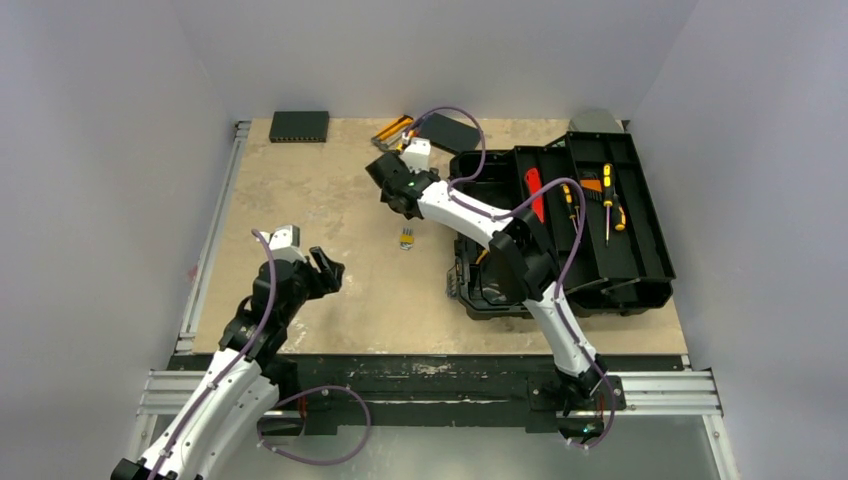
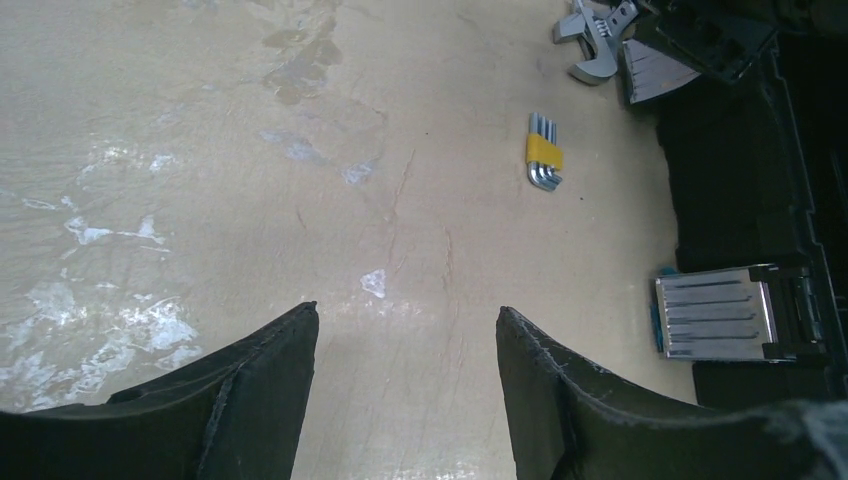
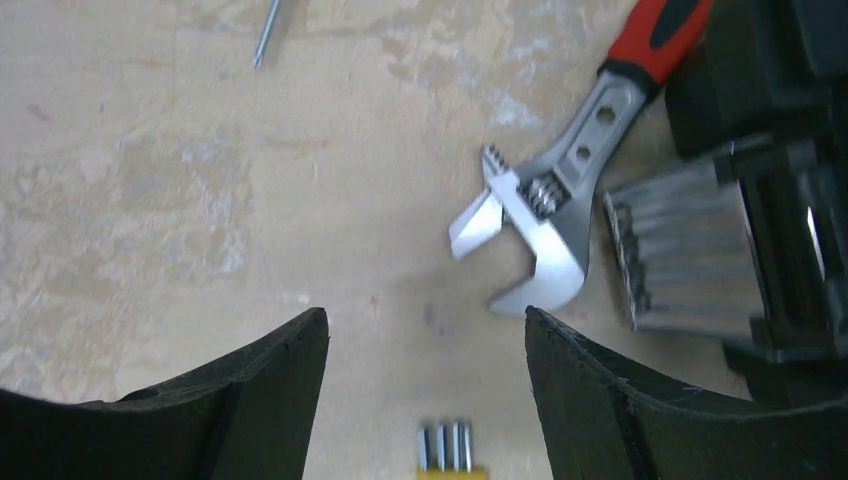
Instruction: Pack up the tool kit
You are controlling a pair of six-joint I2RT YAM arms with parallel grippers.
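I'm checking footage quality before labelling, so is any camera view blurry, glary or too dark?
Top external: even light, fairly sharp, though the toolbox interior reads nearly black. Left wrist: crisp on the hex keys, with whitish patches that look like glare on the table at left. Right wrist: softest, the wrench and metal latch look smeared.

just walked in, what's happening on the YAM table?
Packing the tool kit, partway through. The black toolbox sits open on the right, with a red-handled tool and yellow-black screwdrivers in its tray. An adjustable wrench and a hex key set lie loose on the table beside it. The right gripper hangs open and empty above the table near those two. The left gripper, also open and empty, hovers over bare table further left.
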